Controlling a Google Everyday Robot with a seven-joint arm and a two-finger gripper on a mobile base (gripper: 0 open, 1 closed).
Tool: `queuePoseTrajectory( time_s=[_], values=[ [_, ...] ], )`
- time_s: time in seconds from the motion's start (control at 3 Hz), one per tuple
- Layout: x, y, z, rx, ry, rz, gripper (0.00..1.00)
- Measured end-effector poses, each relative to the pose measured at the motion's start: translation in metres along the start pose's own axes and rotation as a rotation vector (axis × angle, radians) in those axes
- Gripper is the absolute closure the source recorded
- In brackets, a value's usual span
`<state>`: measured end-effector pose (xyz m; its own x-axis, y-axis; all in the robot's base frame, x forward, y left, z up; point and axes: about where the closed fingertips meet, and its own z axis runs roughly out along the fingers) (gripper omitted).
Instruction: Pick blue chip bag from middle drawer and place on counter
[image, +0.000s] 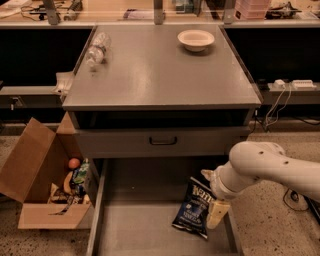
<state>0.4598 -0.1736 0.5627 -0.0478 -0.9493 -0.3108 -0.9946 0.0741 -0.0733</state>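
Observation:
The blue chip bag (195, 208) lies on the floor of the open middle drawer (145, 225), at its right side, tilted with the white lettering up. My gripper (212, 195) hangs from the white arm (265, 167) that reaches in from the right, right beside the bag's right edge. Its fingers are apart: one cream fingertip (217, 213) is low against the bag's right side, the other (206, 174) is just above the bag's top corner. It holds nothing. The counter (160, 75) is the gray cabinet top above.
A white bowl (196, 39) and a lying plastic bottle (97, 48) are on the counter. A shut drawer front with a black handle (162, 141) sits above the open drawer. An open cardboard box (42, 187) with clutter stands at the left. Cables and a power strip (295, 84) are at the right.

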Motion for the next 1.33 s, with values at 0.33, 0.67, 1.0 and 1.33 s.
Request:
queuePoseTrajectory(
  time_s=[0.33, 0.67, 1.0, 1.33],
  values=[
    [0.018, -0.013, 0.051, -0.007, 0.002, -0.009, 0.00],
    [0.038, -0.021, 0.096, -0.024, 0.007, 0.011, 0.00],
    [0.055, -0.026, 0.136, -0.056, 0.007, 0.041, 0.01],
    [0.063, -0.029, 0.161, -0.082, -0.001, 0.063, 0.25]
  ],
)
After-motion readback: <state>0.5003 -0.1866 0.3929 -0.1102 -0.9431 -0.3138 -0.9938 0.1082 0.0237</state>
